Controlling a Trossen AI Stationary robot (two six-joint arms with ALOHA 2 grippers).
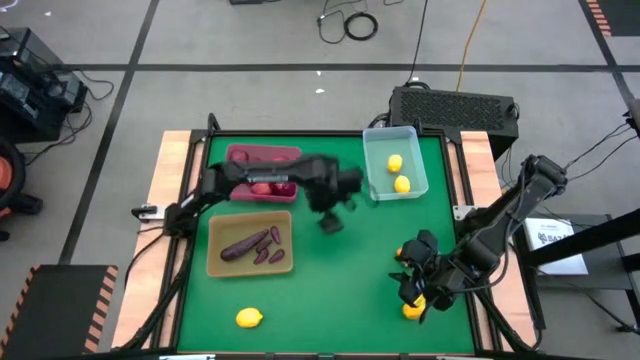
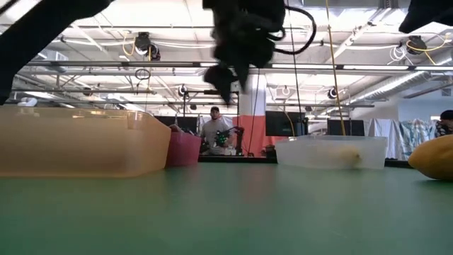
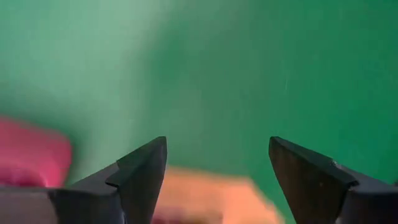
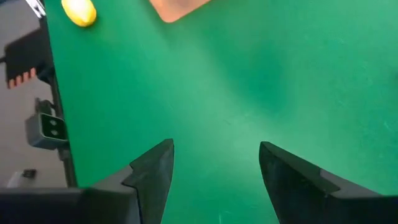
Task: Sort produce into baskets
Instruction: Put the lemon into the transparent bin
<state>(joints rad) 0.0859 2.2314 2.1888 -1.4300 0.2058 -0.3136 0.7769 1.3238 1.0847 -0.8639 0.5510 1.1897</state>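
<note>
Lemon (image 1: 414,309) sits on the tabletop (image 1: 330,280) right under my right pincer (image 1: 413,279), fingers spread, empty; clear bin (image 1: 395,163) lies beyond. Left pincer (image 1: 331,213), spread, hovers mid-table, farther off. Right arm takes it.

Three containers on the green table (image 1: 330,290): one flat maroon-pink tray (image 1: 262,155), one flat tan tray (image 1: 250,262), one deeper clear plastic bin (image 1: 378,140).

Yellow lemon-like fruits, four seen: two inside the clear bin (image 1: 395,163) (image 1: 402,184), one loose near the table's front edge (image 1: 249,318), one partly hidden beside the right arm's gripper (image 1: 413,310).

Dark purple elongated eggplant-like pieces (image 1: 243,246): about five in the tan tray.

Dark red round fruits (image 1: 262,187) in the maroon tray: mostly hidden by the left arm; count unclear.
</note>
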